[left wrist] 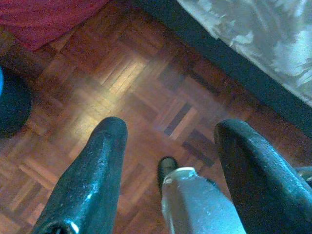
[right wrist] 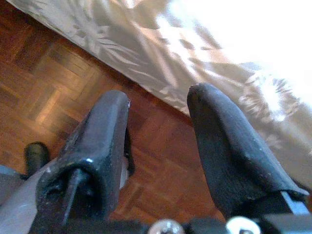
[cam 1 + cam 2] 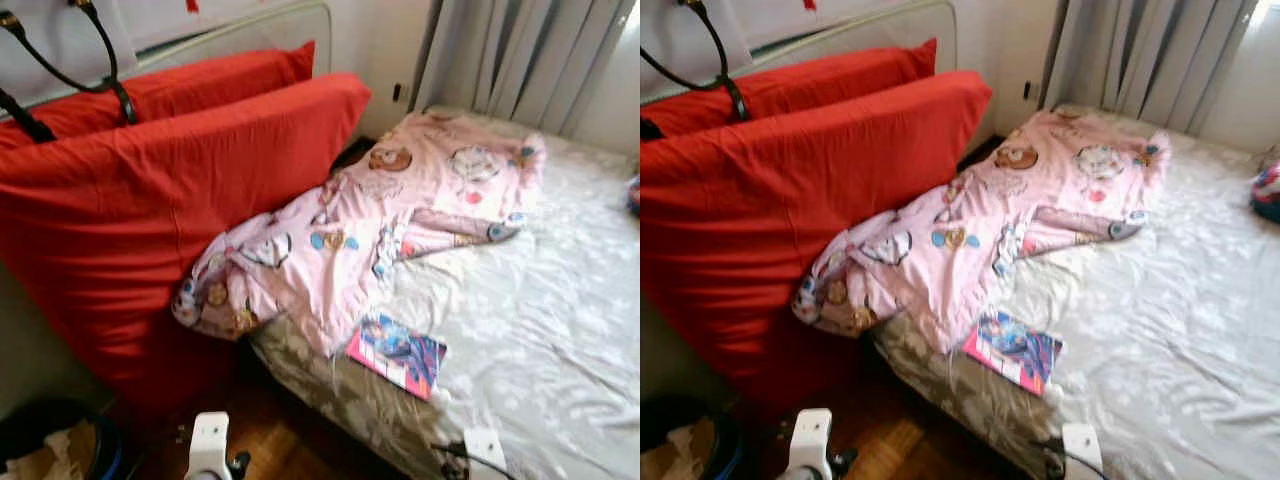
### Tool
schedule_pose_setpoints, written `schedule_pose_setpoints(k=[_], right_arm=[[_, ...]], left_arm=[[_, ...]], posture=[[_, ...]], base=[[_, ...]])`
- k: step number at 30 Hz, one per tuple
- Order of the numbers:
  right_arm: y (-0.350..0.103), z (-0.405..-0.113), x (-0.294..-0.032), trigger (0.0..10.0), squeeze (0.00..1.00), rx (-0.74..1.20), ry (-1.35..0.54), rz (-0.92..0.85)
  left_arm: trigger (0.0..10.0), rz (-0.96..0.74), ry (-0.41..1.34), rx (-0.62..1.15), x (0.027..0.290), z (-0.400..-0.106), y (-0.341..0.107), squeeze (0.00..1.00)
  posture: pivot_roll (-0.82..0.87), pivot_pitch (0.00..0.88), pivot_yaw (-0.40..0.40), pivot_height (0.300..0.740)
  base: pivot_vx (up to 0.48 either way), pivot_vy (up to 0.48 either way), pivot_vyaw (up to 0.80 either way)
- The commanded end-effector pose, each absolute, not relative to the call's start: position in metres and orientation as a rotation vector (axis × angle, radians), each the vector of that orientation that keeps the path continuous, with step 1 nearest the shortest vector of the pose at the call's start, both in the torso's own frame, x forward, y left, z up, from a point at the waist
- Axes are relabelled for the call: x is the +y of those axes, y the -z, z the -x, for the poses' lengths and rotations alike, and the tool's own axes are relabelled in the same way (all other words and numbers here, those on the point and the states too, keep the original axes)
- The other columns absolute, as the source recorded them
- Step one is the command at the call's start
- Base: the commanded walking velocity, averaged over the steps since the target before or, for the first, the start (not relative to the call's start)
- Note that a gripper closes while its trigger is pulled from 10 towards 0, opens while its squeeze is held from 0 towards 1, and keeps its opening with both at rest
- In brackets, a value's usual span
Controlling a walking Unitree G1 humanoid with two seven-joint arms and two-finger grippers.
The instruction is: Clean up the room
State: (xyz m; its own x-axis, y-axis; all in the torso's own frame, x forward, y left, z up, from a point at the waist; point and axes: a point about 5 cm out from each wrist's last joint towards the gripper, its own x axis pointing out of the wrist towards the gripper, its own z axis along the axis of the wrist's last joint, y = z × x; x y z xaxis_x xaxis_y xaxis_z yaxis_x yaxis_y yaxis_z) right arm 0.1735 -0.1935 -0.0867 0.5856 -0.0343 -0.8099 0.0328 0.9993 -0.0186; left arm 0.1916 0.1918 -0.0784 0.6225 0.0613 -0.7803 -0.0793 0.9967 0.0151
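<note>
Both grippers hang open and empty over the floor — reach your right gripper [image 2: 161, 146] for the book [image 3: 396, 352], gripping its near edge.

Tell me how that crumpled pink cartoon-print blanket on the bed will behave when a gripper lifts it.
The crumpled pink cartoon-print blanket will probably be floppy: it lies in soft folds and droops over the edge of the bed. Pinched at one spot, it would likely trail rather than lift whole. Its lower edge lies close to the thin colourful book, so dragging might shift that.
</note>
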Motion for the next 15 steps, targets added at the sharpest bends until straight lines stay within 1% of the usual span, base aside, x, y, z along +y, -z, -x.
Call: schedule_pose_setpoints(k=[1,4,15], right_arm=[[0.0934,-0.1482,-0.2119,10.0,0.0,0.96,0.152,-0.104],[0.0933,-0.1483,-0.2119,10.0,0.0,0.959,0.15,-0.1],[0.0923,-0.1494,-0.2118,10.0,0.0,0.934,0.158,-0.113]], left_arm=[[10.0,-0.019,-0.017,0.84,0.1856,-0.2327,0.057,0.0],[10.0,-0.021,-0.015,0.839,0.1857,-0.2327,0.0569,0.0],[10.0,-0.021,-0.01,0.837,0.1855,-0.233,0.0567,0.0]], posture=[[-0.18,0.0,0.037,0.74],[-0.18,0.0,0.037,0.74],[-0.18,0.0,0.038,0.74]], base=[[0.0,0.0,-0.76],[0.0,0.0,-0.76],[0.0,0.0,0.0]])
